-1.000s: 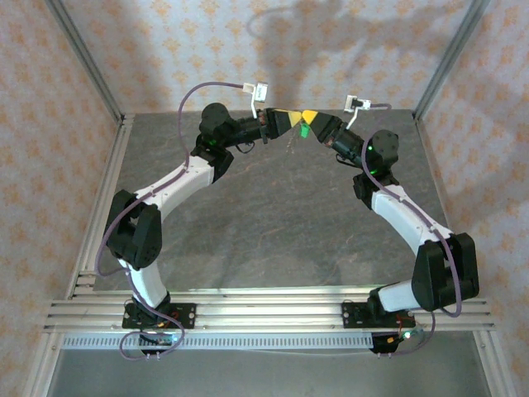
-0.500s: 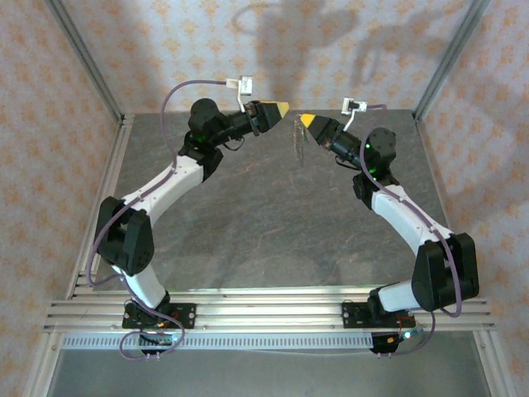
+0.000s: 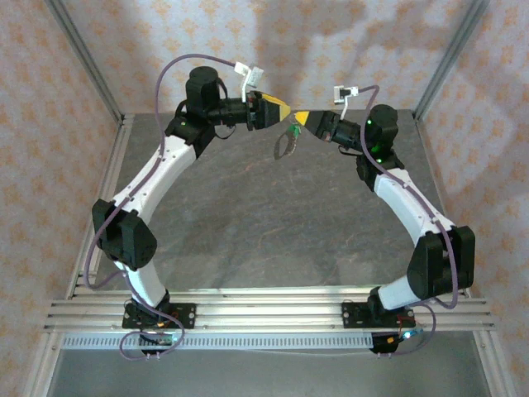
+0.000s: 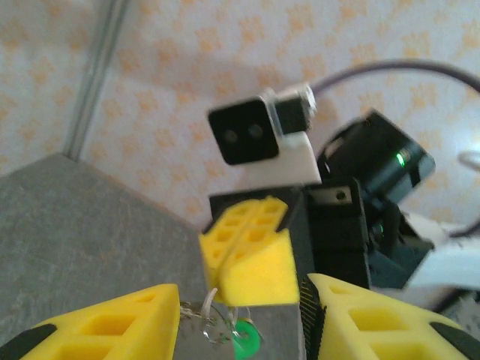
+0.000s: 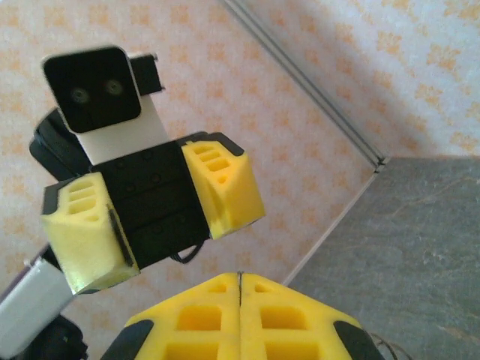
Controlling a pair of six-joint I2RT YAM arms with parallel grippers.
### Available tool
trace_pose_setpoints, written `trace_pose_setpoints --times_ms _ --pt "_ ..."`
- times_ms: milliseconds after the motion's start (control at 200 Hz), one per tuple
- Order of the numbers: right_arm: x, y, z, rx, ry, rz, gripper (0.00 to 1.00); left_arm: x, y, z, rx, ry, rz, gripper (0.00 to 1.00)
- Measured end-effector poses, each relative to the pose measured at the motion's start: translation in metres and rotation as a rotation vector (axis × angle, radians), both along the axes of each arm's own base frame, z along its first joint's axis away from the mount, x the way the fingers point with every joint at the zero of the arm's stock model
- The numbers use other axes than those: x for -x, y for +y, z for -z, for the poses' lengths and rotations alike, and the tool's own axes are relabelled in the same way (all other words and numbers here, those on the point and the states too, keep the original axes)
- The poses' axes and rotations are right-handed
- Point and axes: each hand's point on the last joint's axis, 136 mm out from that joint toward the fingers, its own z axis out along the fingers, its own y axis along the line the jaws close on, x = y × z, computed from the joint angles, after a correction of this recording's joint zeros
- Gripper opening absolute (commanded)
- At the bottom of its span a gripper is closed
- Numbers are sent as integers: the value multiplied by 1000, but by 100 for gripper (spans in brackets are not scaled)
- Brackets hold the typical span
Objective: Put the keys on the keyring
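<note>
My right gripper (image 3: 301, 117) is held high at the back of the table, shut on the top of the keyring (image 3: 283, 147), a thin loop that dangles below it with a green tag (image 3: 293, 131). In the left wrist view the right gripper's closed yellow fingers (image 4: 251, 259) face me, and the pale wire keyring (image 4: 209, 299), the jagged keys (image 4: 187, 313) and the green tag (image 4: 244, 340) hang under them. My left gripper (image 3: 279, 107) is open just left of the right one, its fingers (image 4: 112, 330) on either side of the hanging bunch. The right gripper (image 5: 240, 315) is shut.
The grey table (image 3: 264, 223) is walled by patterned panels and metal posts (image 3: 87, 62). Opposite the right wrist camera is the left gripper's open pair of fingers (image 5: 221, 184). Both arms reach to the back middle.
The two grippers touched a second ago. The left one has opened and drawn back, its arm rising. The bunch hangs from the right gripper and has swung left.
</note>
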Motion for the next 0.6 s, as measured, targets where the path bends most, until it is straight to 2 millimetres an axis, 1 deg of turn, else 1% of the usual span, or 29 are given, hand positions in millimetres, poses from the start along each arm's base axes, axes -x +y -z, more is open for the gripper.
trace_pose_setpoints --times_ms 160,360,450,601 --pt "0 0 8 35 16 -44 0 9 -4 15 -81 10 89 43" --pt "1 1 18 52 45 -76 0 9 -4 41 -134 70 125 42" --pt "2 1 19 53 49 -83 0 7 -4 45 -138 83 124 42" --pt "3 1 19 55 45 -86 0 5 -3 43 -130 81 119 42"
